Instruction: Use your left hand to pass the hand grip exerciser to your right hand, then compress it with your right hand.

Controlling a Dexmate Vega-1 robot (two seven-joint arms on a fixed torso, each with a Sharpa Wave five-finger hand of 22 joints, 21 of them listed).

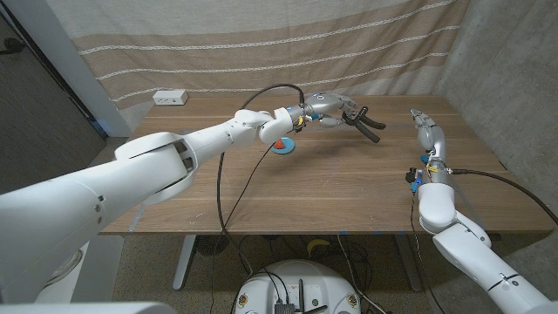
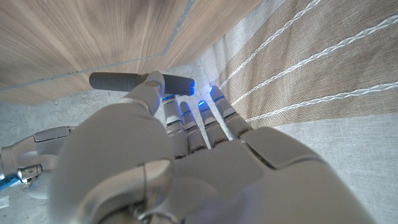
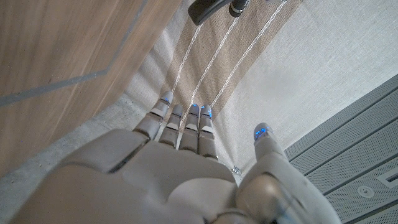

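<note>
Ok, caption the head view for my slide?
Left hand holds black-handled grip exerciser toward open right hand.

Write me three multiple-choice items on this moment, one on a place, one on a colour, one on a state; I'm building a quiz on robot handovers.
1. Where is the hand grip exerciser?
A. Lying on the table by the power strip
B. Held above the table in the left robot hand
C. In the right robot hand

2. What colour is the small disc on the table under the left forearm?
A. Blue with a red centre
B. Yellow
C. Green

3. What is the state of the right robot hand?
A. Closed on the exerciser
B. Curled into a fist
C. Open, fingers extended, holding nothing

Answers:
1 B: the left robot hand grips the hand grip exerciser, its dark handles sticking out towards the right.
2 A: the disc shows blue with a red middle.
3 C: the right robot hand stands apart from the exerciser, fingers straight.
</note>
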